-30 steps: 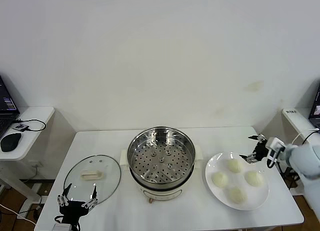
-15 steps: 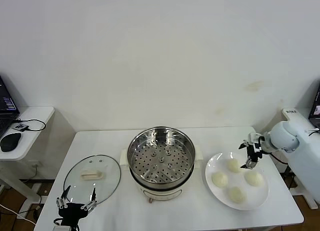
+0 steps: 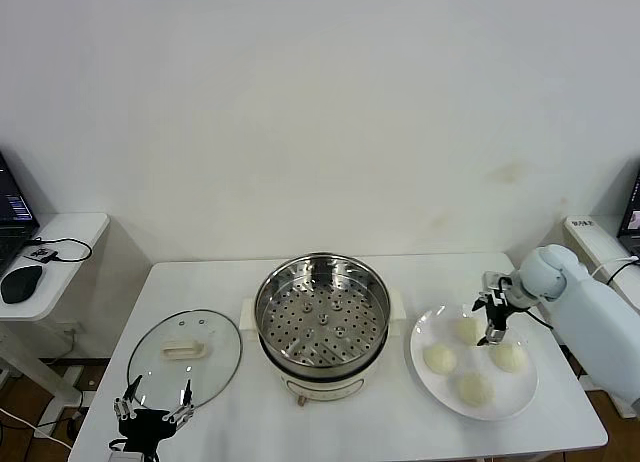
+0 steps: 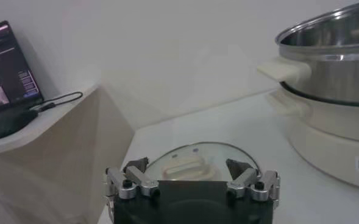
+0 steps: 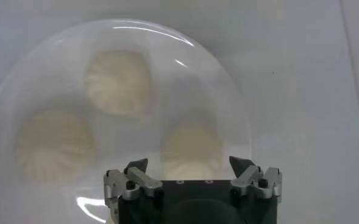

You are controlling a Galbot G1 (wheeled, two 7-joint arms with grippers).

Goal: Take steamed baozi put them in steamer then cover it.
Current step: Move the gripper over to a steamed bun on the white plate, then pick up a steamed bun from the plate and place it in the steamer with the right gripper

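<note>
Head view: the steamer (image 3: 322,322) stands uncovered at the middle of the white counter (image 3: 370,432), its perforated tray bare. The cover (image 3: 185,354) lies flat near the counter's left edge, handle up. Four steamed baozi (image 3: 440,358) sit on a white plate (image 3: 428,377) toward the right edge. The right claw (image 3: 489,317) hangs over the plate's far side, just above the rear baozi, fingers apart, holding nothing. The left claw (image 3: 152,414) hangs at the front left corner, just in front of the cover, fingers apart and empty.

Left wrist view: the left claw (image 4: 191,176) stands spread, the cover (image 4: 199,164) just beyond it and the steamer (image 4: 328,67) farther off.

Right wrist view: the right claw (image 5: 191,175) is spread wide above the plate (image 5: 228,115), with three steamed baozi (image 5: 117,82) showing beneath it.
</note>
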